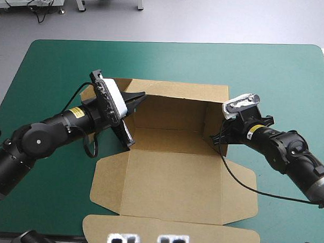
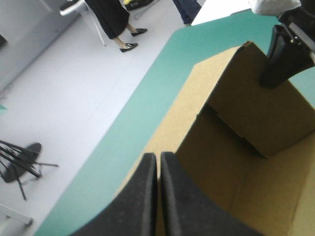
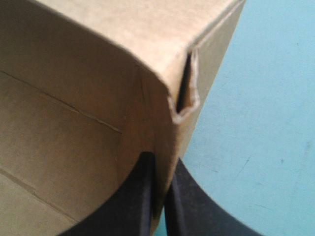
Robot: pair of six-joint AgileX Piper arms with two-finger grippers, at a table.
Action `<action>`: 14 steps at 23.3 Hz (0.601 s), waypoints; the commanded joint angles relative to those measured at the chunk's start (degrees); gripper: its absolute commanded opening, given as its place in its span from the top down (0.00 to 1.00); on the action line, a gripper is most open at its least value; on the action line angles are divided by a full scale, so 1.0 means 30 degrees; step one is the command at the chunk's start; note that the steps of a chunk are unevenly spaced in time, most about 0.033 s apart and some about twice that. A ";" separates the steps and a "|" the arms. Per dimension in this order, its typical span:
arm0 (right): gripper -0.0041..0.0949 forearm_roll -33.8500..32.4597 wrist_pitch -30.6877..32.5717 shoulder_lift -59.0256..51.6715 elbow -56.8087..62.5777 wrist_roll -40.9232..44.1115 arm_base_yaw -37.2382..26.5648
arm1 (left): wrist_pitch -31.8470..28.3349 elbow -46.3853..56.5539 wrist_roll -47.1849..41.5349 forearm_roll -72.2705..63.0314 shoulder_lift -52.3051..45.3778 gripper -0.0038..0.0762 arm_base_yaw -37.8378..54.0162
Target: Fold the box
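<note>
Spreading under everything is the teal-green table cover [image 1: 272, 67], smooth and flat out to its rounded corners. On its middle sits the brown box [image 1: 170, 175], walls raised on the far half and the lid lying flat toward the near edge. The left gripper [image 1: 137, 97] is above the back left part of the box, black fingers all but together. The right gripper [image 1: 219, 138] is clamped on the right wall beside its corner.

Teal-green table [image 1: 271, 72], brown box [image 1: 175, 119] lying at its middle, walls [image 1: 174, 90] raised, lid [image 1: 172, 186] flat toward the near edge
</note>
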 commanded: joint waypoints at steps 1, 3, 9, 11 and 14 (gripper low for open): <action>0.98 -0.0424 0.0196 -0.0369 -0.1131 -0.1294 -0.0144 | 0.2996 -0.1922 -0.2564 0.0503 0.0129 0.94 0.1808; 0.98 -0.0337 0.0874 -0.0369 -0.1939 -0.1533 -0.0144 | 0.5039 -0.3226 -0.5007 0.0859 0.0665 0.94 0.4195; 0.98 0.0079 0.3951 -0.0369 -0.4983 -0.2680 -0.0144 | 0.7387 -0.4734 -1.0953 0.4195 0.1362 0.94 1.1311; 0.98 0.0079 0.5347 -0.0369 -0.6003 -0.2574 -0.0144 | 0.8911 -0.4734 -1.1572 0.4701 0.1383 0.94 1.2981; 0.98 0.0122 0.7403 -0.0369 -0.6968 -0.2409 -0.0236 | 1.0530 -0.4662 -1.1935 0.4796 0.1383 0.94 1.4492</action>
